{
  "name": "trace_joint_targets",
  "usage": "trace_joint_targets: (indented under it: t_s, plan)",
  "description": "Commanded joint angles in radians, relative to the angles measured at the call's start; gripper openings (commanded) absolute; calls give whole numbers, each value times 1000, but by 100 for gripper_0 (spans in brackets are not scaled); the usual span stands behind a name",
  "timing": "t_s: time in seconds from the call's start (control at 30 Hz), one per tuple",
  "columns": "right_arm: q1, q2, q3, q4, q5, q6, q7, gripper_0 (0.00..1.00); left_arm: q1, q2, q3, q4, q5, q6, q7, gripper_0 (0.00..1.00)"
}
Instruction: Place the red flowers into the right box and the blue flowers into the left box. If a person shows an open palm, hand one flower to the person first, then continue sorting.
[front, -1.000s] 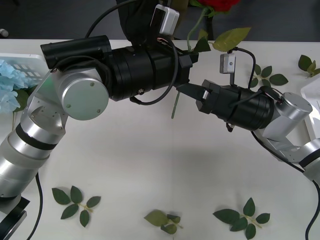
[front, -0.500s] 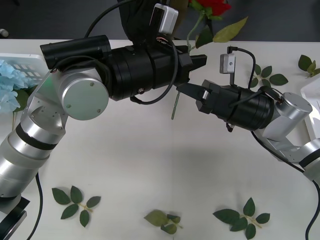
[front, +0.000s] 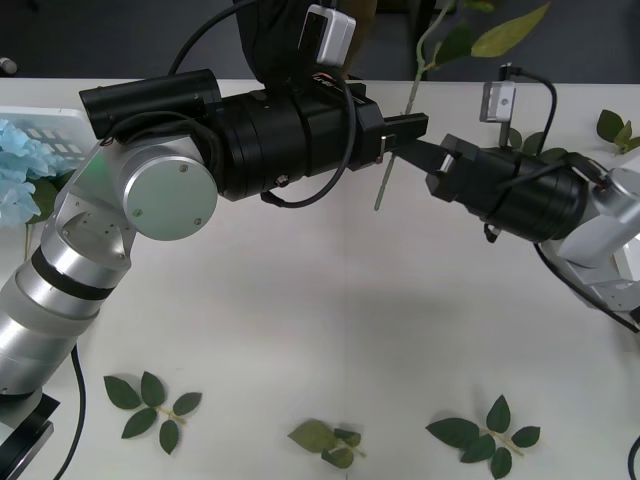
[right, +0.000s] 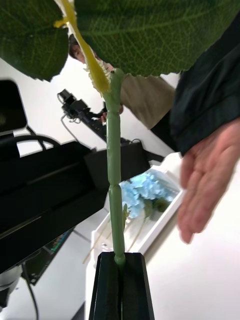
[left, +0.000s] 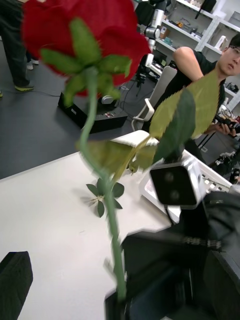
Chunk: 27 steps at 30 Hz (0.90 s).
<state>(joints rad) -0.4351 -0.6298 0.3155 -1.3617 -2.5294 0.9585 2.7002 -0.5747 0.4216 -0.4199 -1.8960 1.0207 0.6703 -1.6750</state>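
My right gripper (front: 412, 150) is clamped on the thin green stem of a red flower (left: 80, 35); in its wrist view the black fingers (right: 121, 282) are pressed together with the stem (right: 114, 190) rising straight out from between them. From the fingertips the stem runs up past broad green leaves (right: 150, 30), and the left wrist view shows the deep red head on top of it, well above the table (front: 300, 300).

Just beside the right fingertips, almost touching them, sits my left gripper (front: 400, 128). Its jaws are apart around the stem, not gripping it: one black finger (left: 15, 277) shows off to the side of the stem, clear of it.

Beyond the stem, on the far side of the right gripper, a person's open palm (right: 207, 175) is held out, fingers together, with a dark sleeve (right: 210, 90) behind it. Farther off in the same direction I see the left box (right: 155, 227), a white tray with blue flowers (right: 142, 187) lying inside. From the front camera those blue flowers sit well apart from both grippers, at the table's far left edge. Loose leaf sprigs (front: 150, 400) lie scattered on the near side of the table.
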Motion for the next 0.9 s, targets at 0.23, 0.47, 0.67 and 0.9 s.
trace_joint_targets:
  t_s: [0.23,0.47,0.67,0.9]
  plan:
    - [53,-212,-162,-14,-5,71,5,0,-13,-1,-13,-17,7,-21,78,100]
    - [130,-248,-274,-186,29,-23,5,0,-13,51,0,-20,55,-21,81,100]
    - [196,-219,-302,-473,195,-307,5,0,-11,161,6,-21,187,-74,74,100]
    - [156,-130,-217,-593,477,-520,5,0,-10,301,6,-20,279,-123,78,100]
